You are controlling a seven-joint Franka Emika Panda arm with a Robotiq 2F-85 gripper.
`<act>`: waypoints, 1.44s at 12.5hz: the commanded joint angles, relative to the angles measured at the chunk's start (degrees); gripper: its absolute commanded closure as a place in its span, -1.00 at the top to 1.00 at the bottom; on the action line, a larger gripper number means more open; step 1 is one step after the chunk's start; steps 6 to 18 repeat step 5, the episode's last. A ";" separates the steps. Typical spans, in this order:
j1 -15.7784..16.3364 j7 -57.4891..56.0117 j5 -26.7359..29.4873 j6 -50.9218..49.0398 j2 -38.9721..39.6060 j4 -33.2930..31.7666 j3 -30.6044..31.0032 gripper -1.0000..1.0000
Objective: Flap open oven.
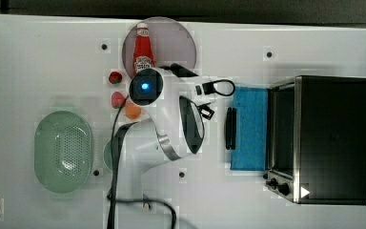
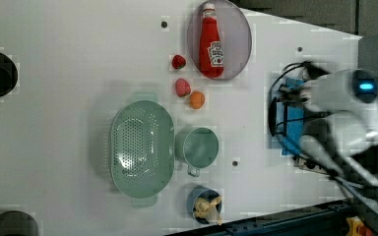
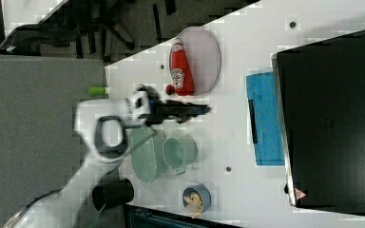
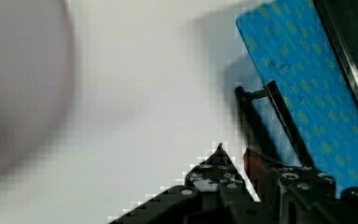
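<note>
White table ran wide, dark floor past its far edge. The oven sat at the table's right end in the top view, its blue glass door lying flat, handle toward the middle. The arm reached across mid-table, claw just short of that handle, holding nothing; whether its fingers stood parted, I couldn't tell.

The boxy black-topped toaster oven is sitting at the top view's right on the white bench. Its blue glass door is lying flat before it. The red ketchup bottle is lying on the round grey plate.
</note>
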 commanded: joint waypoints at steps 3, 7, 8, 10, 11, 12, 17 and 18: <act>-1.05 2.14 14.53 -5.86 -11.70 1.72 -0.68 -0.65; -1.04 2.48 18.94 -7.26 -16.07 1.96 -0.68 -0.65; -1.04 2.48 18.94 -7.26 -16.07 1.96 -0.68 -0.65; -1.04 2.48 18.94 -7.26 -16.07 1.96 -0.68 -0.65; -1.04 2.48 18.94 -7.26 -16.07 1.96 -0.68 -0.65; -1.04 2.48 18.94 -7.26 -16.07 1.96 -0.68 -0.65; -1.04 2.48 18.94 -7.26 -16.07 1.96 -0.68 -0.65; -1.04 2.48 18.94 -7.26 -16.07 1.96 -0.68 -0.65</act>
